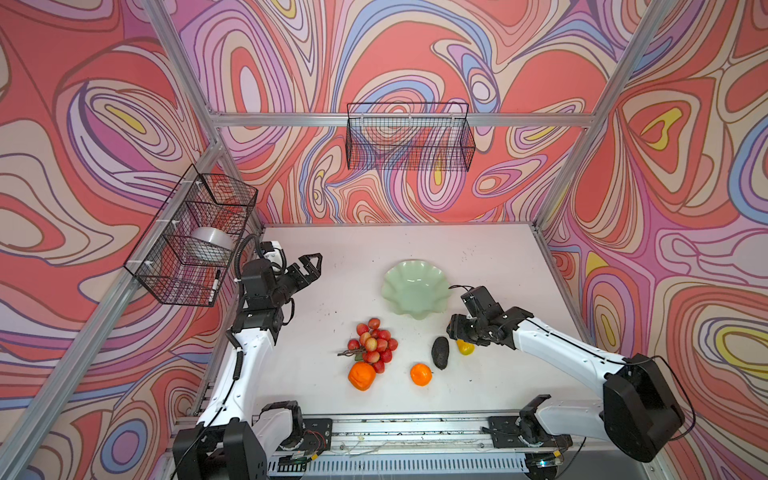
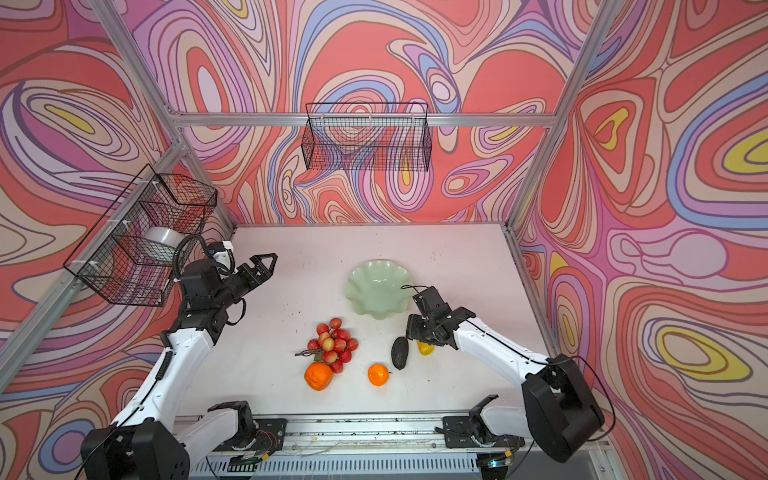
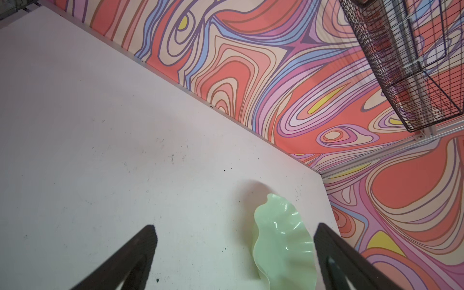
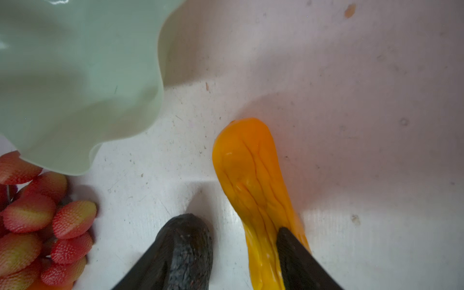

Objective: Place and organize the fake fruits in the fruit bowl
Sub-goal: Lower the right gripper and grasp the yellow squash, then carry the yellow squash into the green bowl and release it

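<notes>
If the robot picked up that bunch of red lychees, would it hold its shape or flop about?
Probably floppy: the bunch of lychees is many separate berries on a thin brown stem, so lifted by one part, the rest would likely dangle. Pushed, it should drag rather than roll, as it lies lumpy on the table.

Bright, even overhead light in both top views; pink patterned walls [image 1: 83, 166] stretch at the edges. Soft shadows on the white counter [image 1: 478, 257]. Glare streaks the pale mint-green glossy dish [image 3: 283, 241]. The black left end effector [image 3: 234, 226] looks sharp in both top views; the right wrist view is dimmer.
</notes>
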`<state>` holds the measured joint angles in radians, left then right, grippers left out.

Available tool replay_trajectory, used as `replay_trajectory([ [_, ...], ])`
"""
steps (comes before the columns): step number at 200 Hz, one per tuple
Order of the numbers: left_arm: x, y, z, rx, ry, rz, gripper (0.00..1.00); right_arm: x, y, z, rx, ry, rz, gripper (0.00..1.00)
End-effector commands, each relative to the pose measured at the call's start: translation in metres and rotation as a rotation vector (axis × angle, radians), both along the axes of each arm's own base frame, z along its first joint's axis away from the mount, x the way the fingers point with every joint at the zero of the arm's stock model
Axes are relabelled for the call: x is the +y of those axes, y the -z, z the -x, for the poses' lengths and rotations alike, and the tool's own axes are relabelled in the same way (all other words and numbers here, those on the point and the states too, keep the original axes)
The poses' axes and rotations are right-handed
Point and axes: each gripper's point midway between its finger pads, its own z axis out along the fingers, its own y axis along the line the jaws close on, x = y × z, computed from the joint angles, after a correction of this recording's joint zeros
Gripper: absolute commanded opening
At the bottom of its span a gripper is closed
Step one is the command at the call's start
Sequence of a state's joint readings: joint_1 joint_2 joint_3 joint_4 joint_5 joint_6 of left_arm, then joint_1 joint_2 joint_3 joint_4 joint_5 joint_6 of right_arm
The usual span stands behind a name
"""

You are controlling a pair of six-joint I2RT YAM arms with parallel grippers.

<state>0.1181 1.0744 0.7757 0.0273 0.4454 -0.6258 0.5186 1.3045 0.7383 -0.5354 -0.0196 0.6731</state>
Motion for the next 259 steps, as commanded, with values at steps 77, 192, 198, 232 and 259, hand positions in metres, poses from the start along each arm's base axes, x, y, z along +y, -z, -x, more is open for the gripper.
replay_trajectory([
  [77,0.000,0.002,-0.002,0.000,0.002,0.033,0.99,-0.018,0.039,-0.004,0.053,0.053,0.193,0.63],
  [192,-0.004,0.005,-0.002,0.024,0.024,0.090,0.99,0.050,-0.100,-0.088,-0.226,-0.137,0.171,0.24],
  [198,-0.006,0.004,-0.001,0.026,0.037,0.094,0.98,0.060,-0.097,-0.097,-0.228,-0.154,0.164,0.24],
  [232,-0.015,-0.001,0.015,0.053,0.086,0.081,0.97,0.102,-0.074,-0.142,-0.234,-0.219,0.135,0.26],
  [259,-0.014,-0.001,0.032,0.065,0.083,0.039,0.97,0.126,-0.034,-0.157,-0.162,-0.280,0.134,0.26],
])
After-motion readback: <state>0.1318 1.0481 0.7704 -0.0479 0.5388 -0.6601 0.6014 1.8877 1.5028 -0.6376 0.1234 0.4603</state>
